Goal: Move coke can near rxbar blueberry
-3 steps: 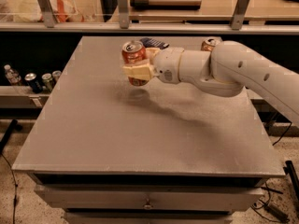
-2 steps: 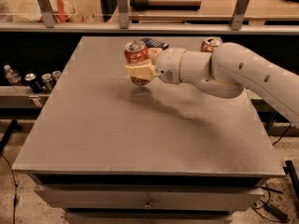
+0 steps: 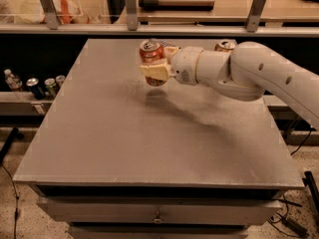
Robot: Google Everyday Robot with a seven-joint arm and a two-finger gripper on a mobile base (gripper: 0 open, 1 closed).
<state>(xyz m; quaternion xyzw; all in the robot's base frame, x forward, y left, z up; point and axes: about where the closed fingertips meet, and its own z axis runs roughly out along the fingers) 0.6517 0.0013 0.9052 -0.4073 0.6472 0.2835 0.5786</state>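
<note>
Clamping the coke can (image 3: pixel 151 53) at its lower half, the end effector (image 3: pixel 154 71) holds it above the surface (image 3: pixel 99 133). Just behind the can, a dark sliver, possibly the rxbar blueberry (image 3: pixel 169 45), sits mostly hidden; lowering blind could crush it.

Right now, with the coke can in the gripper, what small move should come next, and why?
Probably lower the coke can straight onto the table, close to the rxbar blueberry. The gripper is shut on the can and holds it above the surface, with its shadow below, and the bar's edge shows just behind it.
</note>
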